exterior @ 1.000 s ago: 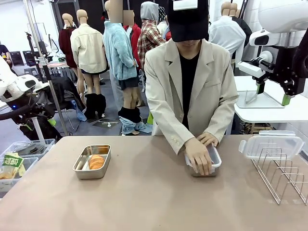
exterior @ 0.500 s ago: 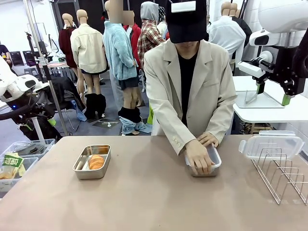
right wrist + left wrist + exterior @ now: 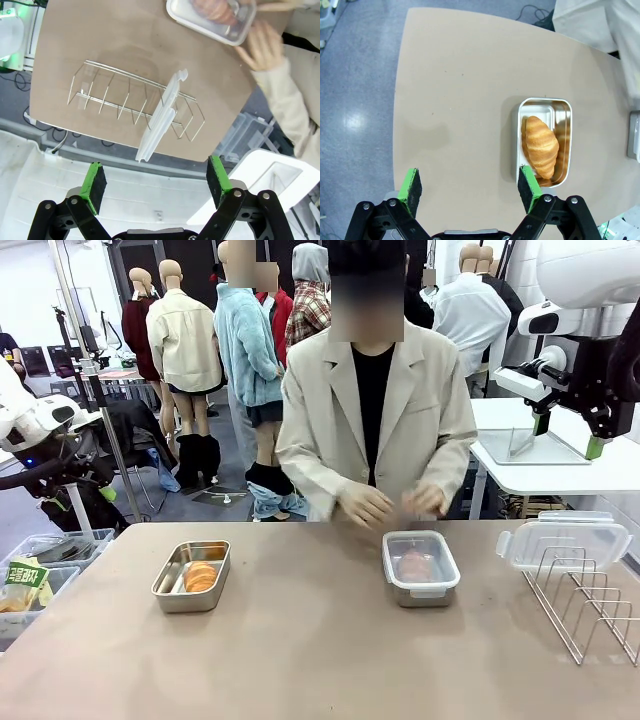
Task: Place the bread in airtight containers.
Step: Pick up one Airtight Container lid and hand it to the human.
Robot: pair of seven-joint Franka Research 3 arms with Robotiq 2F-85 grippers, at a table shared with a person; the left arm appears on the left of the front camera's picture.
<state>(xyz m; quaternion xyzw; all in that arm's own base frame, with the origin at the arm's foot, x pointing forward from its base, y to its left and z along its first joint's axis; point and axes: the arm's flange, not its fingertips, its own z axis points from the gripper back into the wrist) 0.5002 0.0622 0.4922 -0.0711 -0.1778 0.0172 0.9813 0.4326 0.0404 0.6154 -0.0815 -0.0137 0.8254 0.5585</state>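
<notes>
Far left and high above the beige surface (image 3: 320, 660), the left pincer (image 3: 470, 184) hangs released, its green pads spread wide with nothing between them. Just below and to its right, on the left half of the surface, sits a shallow rectangular stainless-steel tin with rounded corners (image 3: 186, 602). It has no lid, and a golden-brown, ridged croissant-shaped roll (image 3: 201, 576) lies lengthwise inside it. The crust looks glossy and evenly baked, tapering at both ends, and casts a warm reflection on the tin's wall.

Right of centre stands a second steel tin under a clear, white-rimmed plastic lid (image 3: 443, 570). A roll (image 3: 415, 565) shows dimly through the plastic. Just beyond it at the far edge, a person's hand (image 3: 366, 506) and the other hand (image 3: 428, 500) hover apart from the lid, touching nothing.

At the right edge, a spare clear lid with a white rim (image 3: 560, 540) leans in a silver wire rack (image 3: 590, 605). The right pincer (image 3: 156, 180) is held high above that rack, released and empty.

Both rolls appear to be in their tins and one tin looks closed, so the step in hand is most likely covering the left tin. That would call for taking the thin lid by its edge without tangling in the wires, carrying it across to the left, squaring it over the rounded corners and pressing it down evenly.
</notes>
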